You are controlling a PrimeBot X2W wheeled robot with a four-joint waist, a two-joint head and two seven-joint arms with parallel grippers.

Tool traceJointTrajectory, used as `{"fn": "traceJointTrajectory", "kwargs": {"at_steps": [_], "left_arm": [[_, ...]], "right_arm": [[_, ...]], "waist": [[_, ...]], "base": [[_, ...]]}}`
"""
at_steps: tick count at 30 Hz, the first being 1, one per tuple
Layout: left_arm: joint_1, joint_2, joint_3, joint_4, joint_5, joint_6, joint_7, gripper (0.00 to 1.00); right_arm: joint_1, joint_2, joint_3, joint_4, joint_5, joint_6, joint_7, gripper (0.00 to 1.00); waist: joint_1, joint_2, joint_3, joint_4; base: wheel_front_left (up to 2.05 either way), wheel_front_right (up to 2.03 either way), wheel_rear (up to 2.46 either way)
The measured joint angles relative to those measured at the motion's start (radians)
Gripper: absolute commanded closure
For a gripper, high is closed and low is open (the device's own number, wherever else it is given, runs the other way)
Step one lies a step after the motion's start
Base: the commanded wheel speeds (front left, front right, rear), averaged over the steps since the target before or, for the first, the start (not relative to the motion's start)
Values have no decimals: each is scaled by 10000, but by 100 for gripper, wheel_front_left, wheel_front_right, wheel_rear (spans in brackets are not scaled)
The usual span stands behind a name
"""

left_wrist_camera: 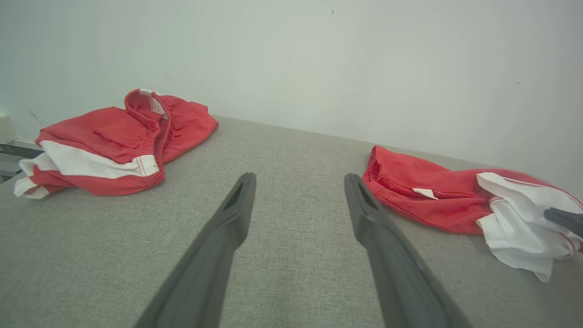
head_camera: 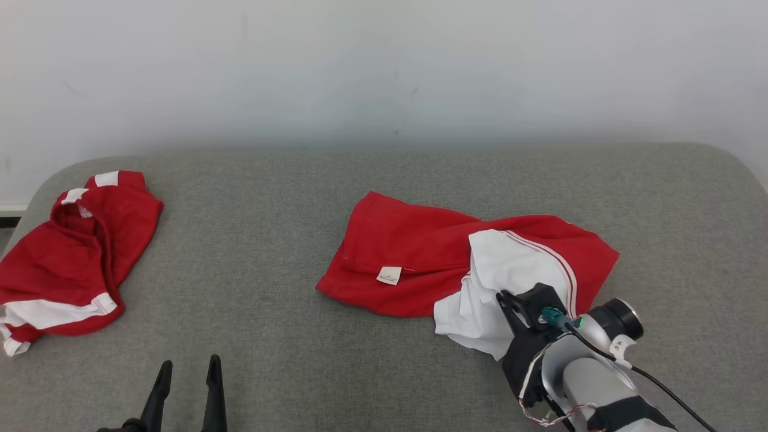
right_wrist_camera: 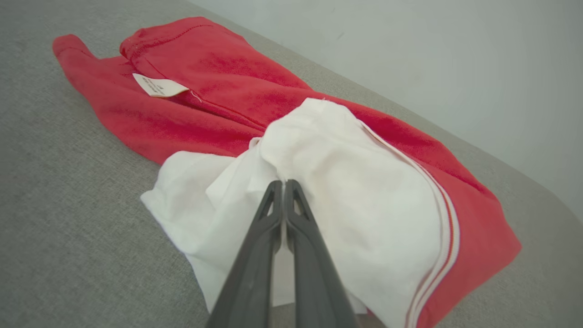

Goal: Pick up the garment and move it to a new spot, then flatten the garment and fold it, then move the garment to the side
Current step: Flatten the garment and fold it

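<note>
Since the right gripper [right_wrist_camera: 283, 184] is pinched shut on a white fold of the garment [head_camera: 420, 252], right of the table's [head_camera: 270, 198] centre, lift slowly and check all layers follow. The left gripper [left_wrist_camera: 299, 177] gapes empty near the front edge.

A grey fabric surface [head_camera: 384, 180] meets a plain pale wall [head_camera: 384, 72].

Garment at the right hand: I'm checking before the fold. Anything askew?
Yes. The garment lies crumpled: its white part is bunched over the red, and a label shows outside. The right hand is shut on the white part.
</note>
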Motion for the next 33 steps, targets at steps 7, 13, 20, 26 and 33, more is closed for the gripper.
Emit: {"fn": "traceJointTrajectory", "kwargs": {"at_steps": [7, 13, 20, 26, 33], "left_arm": [[6, -6, 23, -42, -67, 38, -2, 0], [45, -10, 67, -90, -127, 92, -2, 0], [4, -12, -38, -96, -146, 136, -2, 0], [-13, -13, -127, -92, -159, 184, -2, 0], [-5, -19, -249, -67, -173, 211, -2, 0]], "right_arm": [[1346, -846, -1235, -1743, -497, 0, 211, 100], [3186, -1685, -2838, -4142, -917, 0, 1262, 100], [5122, -1720, -4736, -7106, -1523, 0, 2731, 100], [5924, -1645, -5528, -7879, -1883, 0, 3641, 100], [5928, -1634, -5591, -7154, -1638, 0, 3789, 0]], "waist": [[0, 0, -82, -255], [0, 0, -86, -540], [-1, 0, -67, -665], [0, 0, -71, -682], [0, 0, -166, -652]], "base": [[0, 0, 0], [0, 0, 0], [0, 0, 0], [0, 0, 0], [0, 0, 0]]}}
